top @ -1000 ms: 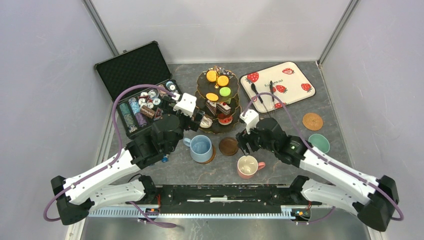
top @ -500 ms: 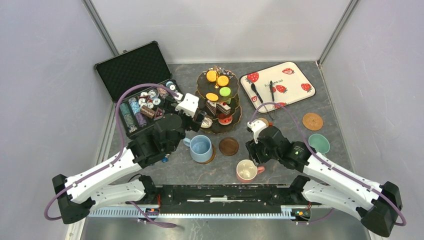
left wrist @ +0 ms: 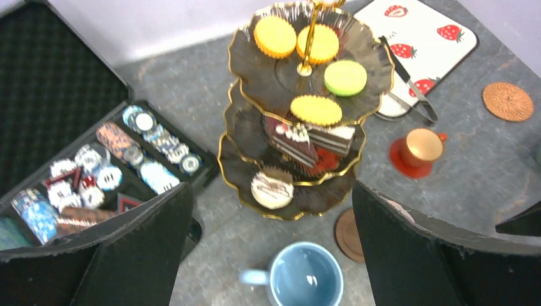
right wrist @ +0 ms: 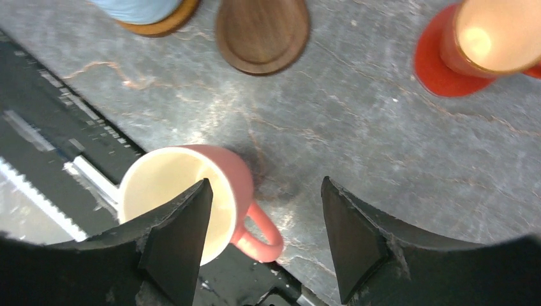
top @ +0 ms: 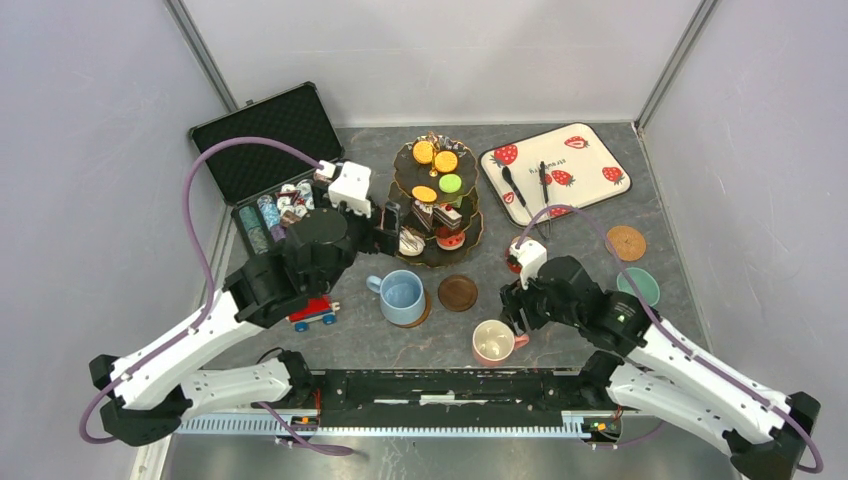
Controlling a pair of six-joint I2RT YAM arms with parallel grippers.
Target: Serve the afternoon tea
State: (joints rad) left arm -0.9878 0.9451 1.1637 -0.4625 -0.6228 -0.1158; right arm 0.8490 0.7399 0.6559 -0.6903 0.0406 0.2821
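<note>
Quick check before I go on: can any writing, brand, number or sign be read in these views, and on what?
No text is legible.
White rectangular tray with red strawberries: a short line of dark print near its middle, too small to read.
Round poker chips in the black foam-lined case: patterned faces, blurred, no numbers readable.
Black housing of the right arm: small pale print, too small to read.
Nothing else shows lettering.
</note>
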